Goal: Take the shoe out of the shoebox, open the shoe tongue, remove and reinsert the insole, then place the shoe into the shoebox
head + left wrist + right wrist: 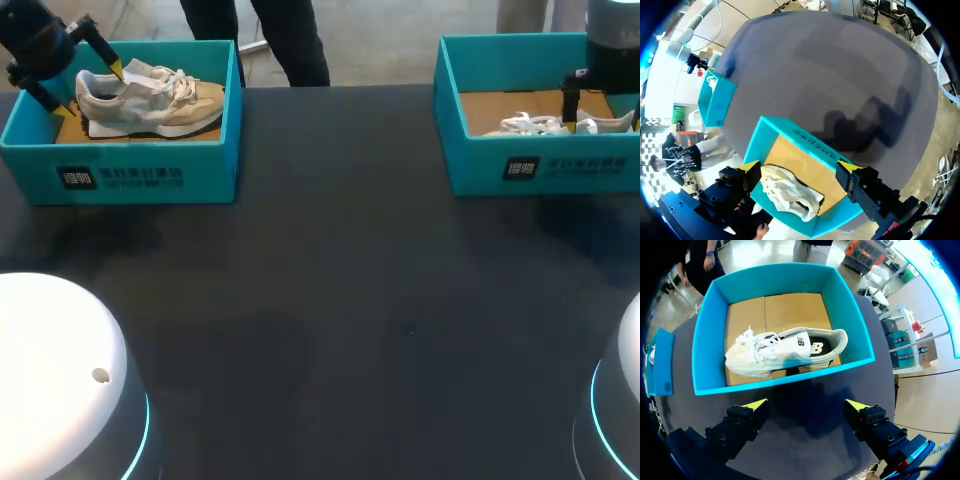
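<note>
Left gripper (797, 167) hangs open, its yellow tips either side of the heel end of a beige shoe (160, 105) lying in the left shoebox (40, 175). My right gripper (806, 404), fingers spread wide, hovers above the right shoebox (785, 382), where a white shoe (785, 352) rests on the cardboard floor.

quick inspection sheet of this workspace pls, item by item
surface: dark table, a box at each far corner
job's things: left shoebox holds a beige shoe; right shoebox holds a white shoe; both shoes lie on cardboard
clutter: nothing seen
grippers: left gripper open, astride the beige shoe's heel; right gripper open, above the right shoebox
cables: nothing seen on the table
surroundings: nothing seen reaching over the table
</note>
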